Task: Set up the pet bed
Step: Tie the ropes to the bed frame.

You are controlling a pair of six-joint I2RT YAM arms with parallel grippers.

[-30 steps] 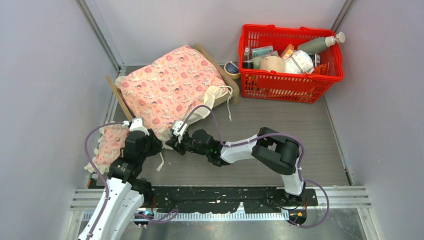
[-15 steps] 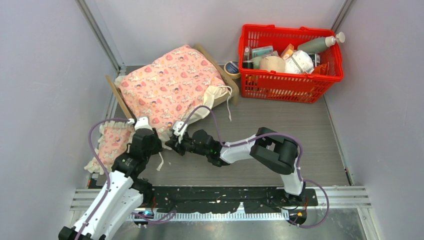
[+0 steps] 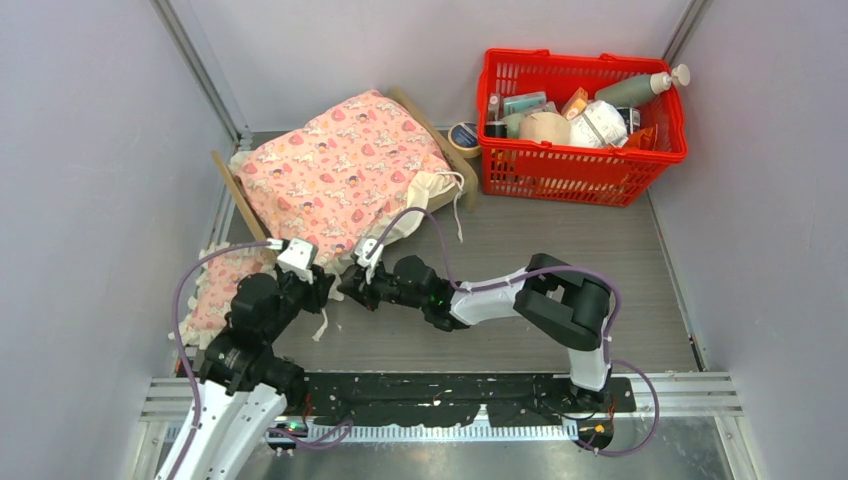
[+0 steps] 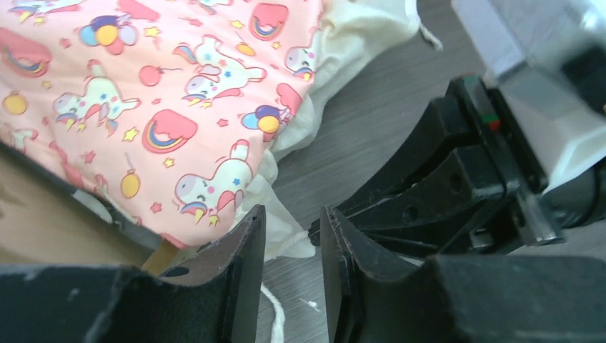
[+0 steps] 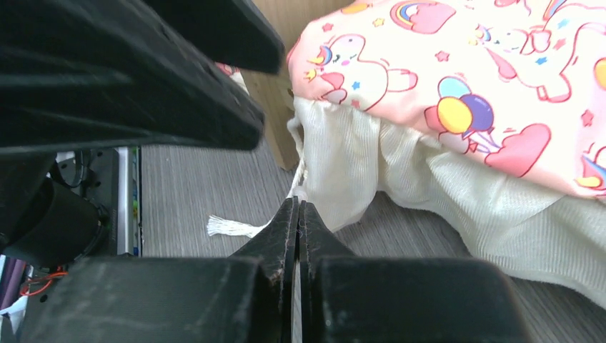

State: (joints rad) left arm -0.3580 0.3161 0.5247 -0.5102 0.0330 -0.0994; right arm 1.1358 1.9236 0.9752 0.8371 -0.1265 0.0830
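The pet bed stands at the back left, with only its plywood frame (image 3: 232, 195) showing. The mattress is hidden under the pink patterned blanket (image 3: 340, 175) draped over it. My right gripper (image 3: 350, 285) is shut on the blanket's white cord at the near frilled corner (image 5: 297, 207), low over the table. My left gripper (image 3: 318, 288) is open right beside it. Its part-open fingers are above and short of the frill (image 4: 286, 229) and cord (image 4: 275, 314), facing the right gripper's fingertips. The small pink frilled pillow (image 3: 225, 285) lies on the table left of the left arm.
A red basket (image 3: 580, 170) full of bottles and packets stands at the back right. A tape roll (image 3: 463, 137) lies between it and the bed. Grey walls close in the left and right sides. The bed's wooden corner (image 5: 275, 107) is just beyond my right fingers.
My left gripper has risen and turned at the blanket's near corner, close to the right gripper. The right gripper has stayed shut on the cord and barely moved.
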